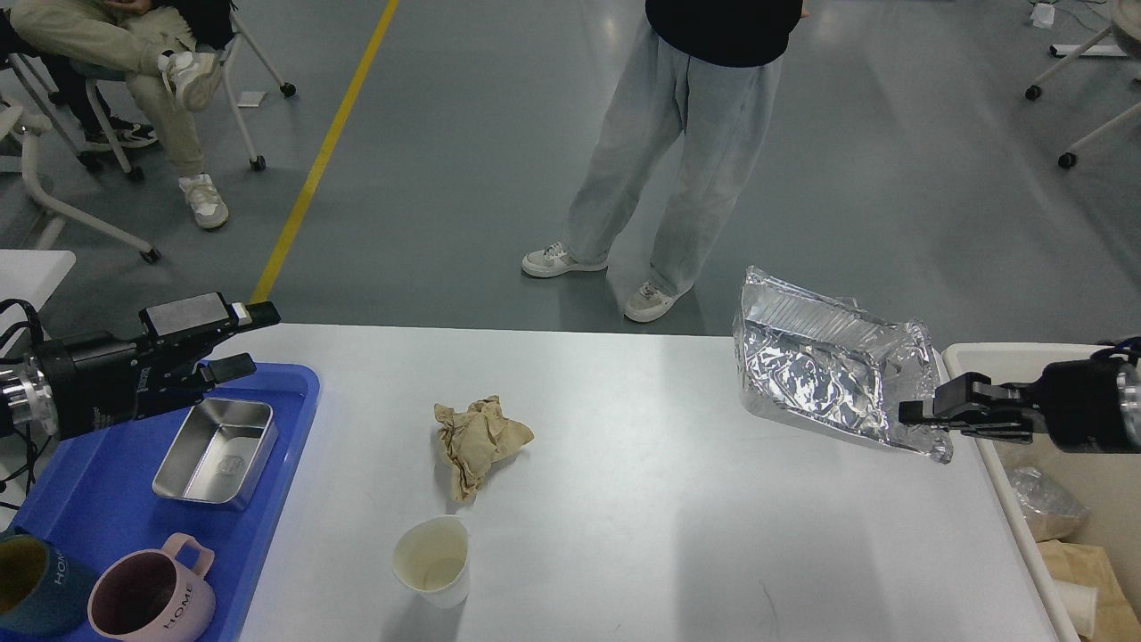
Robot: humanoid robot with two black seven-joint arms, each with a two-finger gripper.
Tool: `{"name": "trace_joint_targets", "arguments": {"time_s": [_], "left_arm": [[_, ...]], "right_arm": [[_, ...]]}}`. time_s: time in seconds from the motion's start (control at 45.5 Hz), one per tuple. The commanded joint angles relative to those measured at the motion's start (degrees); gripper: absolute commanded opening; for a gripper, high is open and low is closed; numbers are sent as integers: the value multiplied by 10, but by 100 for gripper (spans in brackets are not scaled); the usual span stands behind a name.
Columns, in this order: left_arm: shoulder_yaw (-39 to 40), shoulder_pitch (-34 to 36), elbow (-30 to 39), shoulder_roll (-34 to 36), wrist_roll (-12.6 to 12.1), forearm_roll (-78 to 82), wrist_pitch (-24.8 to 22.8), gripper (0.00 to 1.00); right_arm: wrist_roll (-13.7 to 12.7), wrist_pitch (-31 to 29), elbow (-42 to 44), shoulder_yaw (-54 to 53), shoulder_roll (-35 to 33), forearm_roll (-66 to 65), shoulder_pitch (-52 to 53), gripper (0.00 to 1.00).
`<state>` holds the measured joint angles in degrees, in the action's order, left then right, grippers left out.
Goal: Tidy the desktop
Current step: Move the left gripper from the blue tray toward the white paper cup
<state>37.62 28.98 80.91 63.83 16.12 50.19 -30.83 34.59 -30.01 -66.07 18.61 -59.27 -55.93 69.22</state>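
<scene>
A: Floor (463,178) is showing grey and smooth, glare pooling along the top edge. A yellow line (323,156) is running across it at a slant, upper middle down toward the left.

B: Noting furniture. Far left, a rolling chair (241,80) on castors, someone sitting in it (116,53) with legs crossed. A white chair frame (53,192) is standing just in front of that.

A: Someone else is standing (677,152) at centre, grey trousers, pale trainers. Top right, more white castor legs (1074,80) are poking in.

B: A small white side table (27,276) is showing at the left edge.
</scene>
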Motion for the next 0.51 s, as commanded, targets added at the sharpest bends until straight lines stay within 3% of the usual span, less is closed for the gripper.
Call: {"name": "trace_joint_targets", "arguments": {"time_s": [0.0, 0.176, 0.264, 0.374, 0.484], "left_arm": [[-12, 0, 68, 56, 3, 54, -3, 97], [-23, 0, 137, 141, 8, 120, -4, 97], [-24, 0, 160, 176, 22, 172, -4, 97], [-24, 0, 176, 204, 43, 231, -5, 97], [-25, 0, 189, 217, 45, 288, -11, 97]], "right_arm": [[0, 0, 1, 0, 7, 0, 1, 0], [0, 0, 2, 0, 8, 0, 1, 0], [0, 0, 2, 0, 11, 0, 2, 0], [0, 0, 2, -1, 12, 0, 7, 0], [-1, 0, 9, 1, 16, 0, 11, 0]]}}
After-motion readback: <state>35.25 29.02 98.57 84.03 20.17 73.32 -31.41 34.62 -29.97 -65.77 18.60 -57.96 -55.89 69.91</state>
